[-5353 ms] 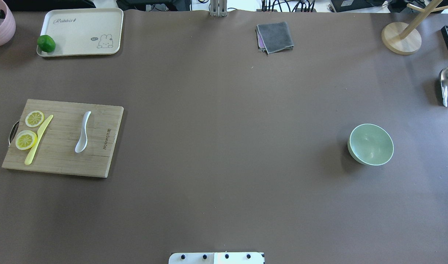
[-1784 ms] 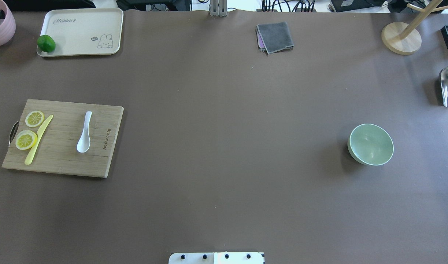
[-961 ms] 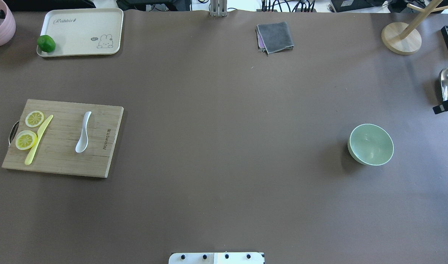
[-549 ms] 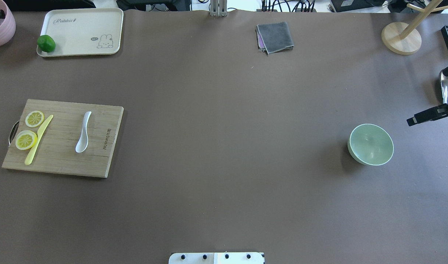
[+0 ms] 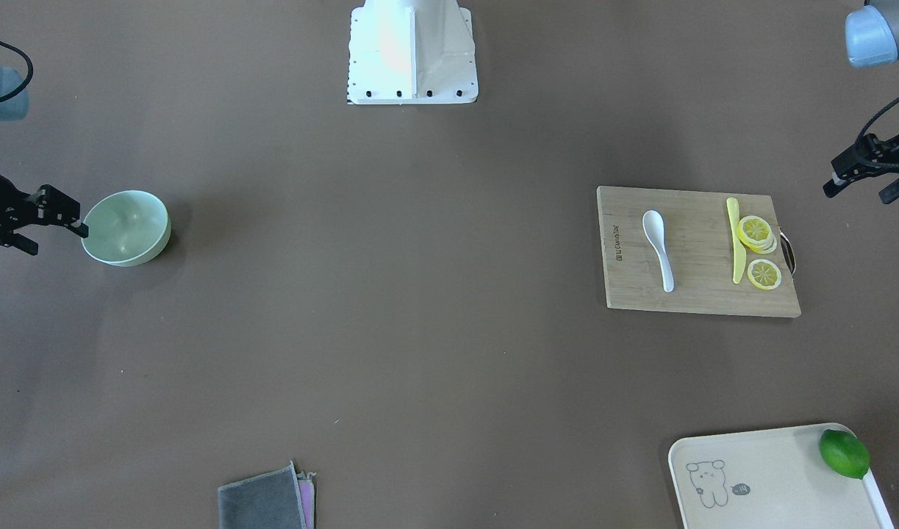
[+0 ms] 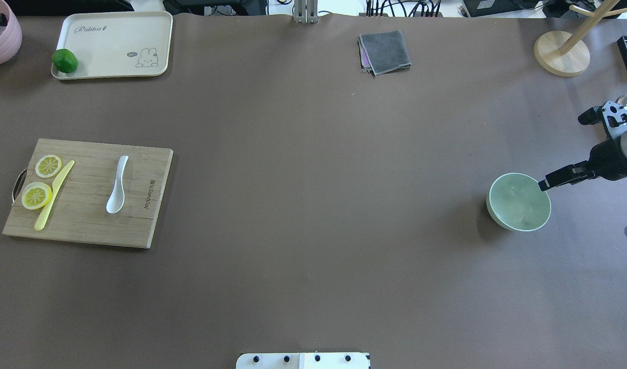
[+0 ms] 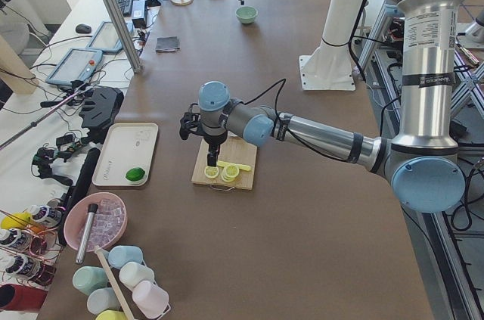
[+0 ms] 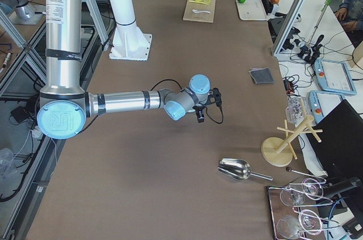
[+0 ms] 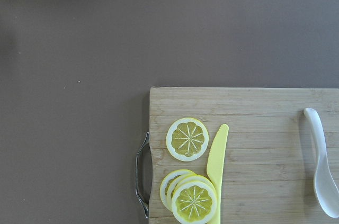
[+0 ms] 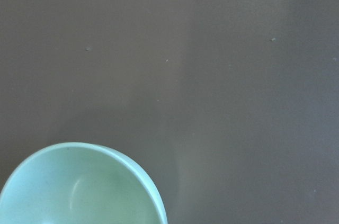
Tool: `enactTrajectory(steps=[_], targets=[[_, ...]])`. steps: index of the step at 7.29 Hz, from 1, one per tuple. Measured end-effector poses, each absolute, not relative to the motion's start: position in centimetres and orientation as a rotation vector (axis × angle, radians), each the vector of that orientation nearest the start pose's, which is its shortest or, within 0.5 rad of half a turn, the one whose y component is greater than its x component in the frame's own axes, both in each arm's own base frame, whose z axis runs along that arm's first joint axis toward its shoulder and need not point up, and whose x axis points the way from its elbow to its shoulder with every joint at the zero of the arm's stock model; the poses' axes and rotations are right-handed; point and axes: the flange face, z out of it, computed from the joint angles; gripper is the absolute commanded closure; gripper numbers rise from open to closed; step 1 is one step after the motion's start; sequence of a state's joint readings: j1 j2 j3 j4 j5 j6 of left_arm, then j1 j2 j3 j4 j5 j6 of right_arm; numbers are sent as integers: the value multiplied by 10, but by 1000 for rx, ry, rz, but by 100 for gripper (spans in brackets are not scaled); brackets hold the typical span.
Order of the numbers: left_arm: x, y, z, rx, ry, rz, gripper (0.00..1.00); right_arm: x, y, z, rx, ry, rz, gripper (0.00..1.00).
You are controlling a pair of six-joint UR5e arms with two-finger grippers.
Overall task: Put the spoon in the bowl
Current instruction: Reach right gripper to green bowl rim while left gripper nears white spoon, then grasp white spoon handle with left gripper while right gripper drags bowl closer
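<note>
The white spoon (image 6: 117,185) lies on a wooden cutting board (image 6: 144,225) at the table's left; it also shows in the front view (image 5: 658,248) and at the right edge of the left wrist view (image 9: 321,163). The mint-green bowl (image 6: 518,202) stands empty at the right, also in the front view (image 5: 126,228) and the right wrist view (image 10: 79,189). My right gripper (image 6: 545,184) hangs above the bowl's far right rim; in the front view (image 5: 56,241) it looks open and empty. My left gripper (image 5: 855,195) hovers open and empty beside the board's handle end.
A yellow knife (image 6: 54,195) and lemon slices (image 6: 36,196) share the board. A cream tray (image 6: 113,31) with a lime (image 6: 64,60) is at the far left, a grey cloth (image 6: 385,51) at the far middle, a wooden stand (image 6: 562,54) and a metal scoop (image 8: 235,169) at the right.
My right gripper has come into the overhead view from the right edge and moved left to the bowl's rim. The spoon and bowl have not moved.
</note>
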State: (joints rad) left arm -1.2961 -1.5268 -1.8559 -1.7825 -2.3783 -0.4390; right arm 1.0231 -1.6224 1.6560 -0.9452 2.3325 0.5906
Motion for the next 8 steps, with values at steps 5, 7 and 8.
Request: enactTrajectory(steps=[5,7,8], targets=[[165,-493,508,39,822,12,12,-227,-444,565,115,-956,-251,100],[213,-503,487,8,831,0,13,-249,-452,525,119,-996,-212,100],[241,-504,474,14,819,5,15,-279,-457,493,108,-1018,-157,100]])
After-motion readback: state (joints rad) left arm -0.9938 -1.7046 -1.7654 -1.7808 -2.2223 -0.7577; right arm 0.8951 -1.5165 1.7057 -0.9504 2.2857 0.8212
